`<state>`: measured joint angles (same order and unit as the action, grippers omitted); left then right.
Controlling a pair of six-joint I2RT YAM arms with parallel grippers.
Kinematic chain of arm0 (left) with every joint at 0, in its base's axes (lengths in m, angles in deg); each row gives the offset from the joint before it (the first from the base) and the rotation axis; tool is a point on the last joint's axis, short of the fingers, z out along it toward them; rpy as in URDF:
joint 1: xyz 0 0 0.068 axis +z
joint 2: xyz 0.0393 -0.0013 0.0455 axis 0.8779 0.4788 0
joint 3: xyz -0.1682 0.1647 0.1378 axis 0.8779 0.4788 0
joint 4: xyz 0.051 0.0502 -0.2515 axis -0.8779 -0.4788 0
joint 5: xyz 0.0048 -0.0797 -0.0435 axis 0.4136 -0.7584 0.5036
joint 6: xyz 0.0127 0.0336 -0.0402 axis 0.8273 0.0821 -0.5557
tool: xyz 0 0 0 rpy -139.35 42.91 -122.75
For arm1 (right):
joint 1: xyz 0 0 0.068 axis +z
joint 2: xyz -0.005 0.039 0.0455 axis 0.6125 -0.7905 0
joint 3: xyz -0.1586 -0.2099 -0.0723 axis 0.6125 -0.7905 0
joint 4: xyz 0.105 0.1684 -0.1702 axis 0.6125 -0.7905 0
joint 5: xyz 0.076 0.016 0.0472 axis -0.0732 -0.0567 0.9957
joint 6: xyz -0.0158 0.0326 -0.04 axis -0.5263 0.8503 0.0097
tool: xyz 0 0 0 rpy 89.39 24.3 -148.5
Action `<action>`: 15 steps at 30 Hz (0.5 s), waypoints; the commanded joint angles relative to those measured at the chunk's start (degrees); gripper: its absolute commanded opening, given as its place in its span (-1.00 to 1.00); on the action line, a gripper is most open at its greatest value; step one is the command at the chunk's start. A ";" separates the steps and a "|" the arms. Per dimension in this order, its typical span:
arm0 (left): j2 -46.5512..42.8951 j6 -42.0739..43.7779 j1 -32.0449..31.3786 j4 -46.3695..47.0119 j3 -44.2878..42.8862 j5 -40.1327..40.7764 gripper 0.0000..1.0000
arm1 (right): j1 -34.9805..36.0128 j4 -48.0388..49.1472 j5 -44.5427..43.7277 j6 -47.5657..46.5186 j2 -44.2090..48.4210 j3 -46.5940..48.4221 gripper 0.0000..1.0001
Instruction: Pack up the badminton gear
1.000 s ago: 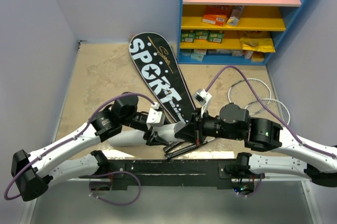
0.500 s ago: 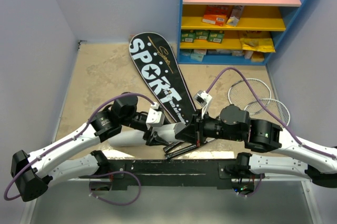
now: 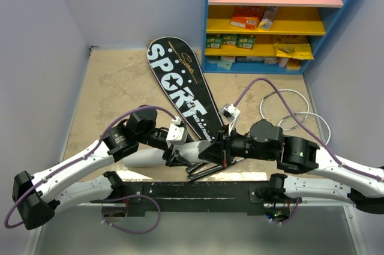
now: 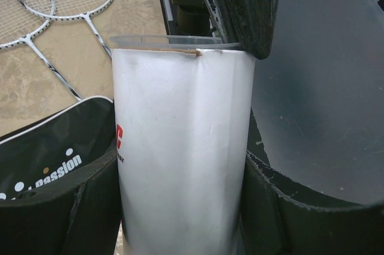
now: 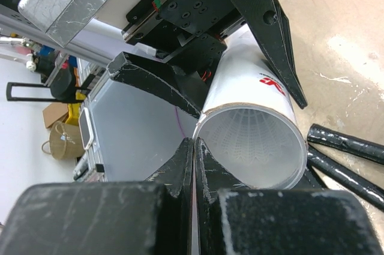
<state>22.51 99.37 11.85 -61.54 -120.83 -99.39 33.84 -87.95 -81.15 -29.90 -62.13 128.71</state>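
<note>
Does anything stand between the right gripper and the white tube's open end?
Nothing visible does. The shut right gripper sits at the rim of the white tube, which the left gripper grips by its sides.

Left end effector (image 4: pixel 180 171) mid-grip, right one (image 5: pixel 193 147) closed

The tube (image 4: pixel 180 159) is white with a small red mark, and the bag (image 3: pixel 180 90) is black with white SPORT lettering and dots. The rackets (image 3: pixel 285 106) are silver-framed on the mottled beige counter (image 3: pixel 114 81).
</note>
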 commanded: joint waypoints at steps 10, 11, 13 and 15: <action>-1.24 0.14 -0.21 4.20 0.13 -1.19 -1.00 | 0.10 7.36 3.96 1.46 -1.05 -2.30 -1.00; -1.33 0.14 -0.21 4.12 0.13 -1.20 -1.00 | 0.19 7.62 4.05 1.55 -1.13 -2.74 -1.00; -1.33 0.14 -0.21 4.20 0.13 -1.02 -1.00 | 0.10 8.50 4.57 1.81 -1.13 -3.18 -0.93; -1.42 0.14 -0.12 4.20 0.04 -1.02 -1.00 | 0.11 9.73 4.84 2.25 -1.22 -3.97 -0.84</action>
<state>21.88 99.46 11.85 -62.74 -120.19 -100.24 33.80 -84.91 -79.18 -29.09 -62.33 126.31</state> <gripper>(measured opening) 0.701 0.040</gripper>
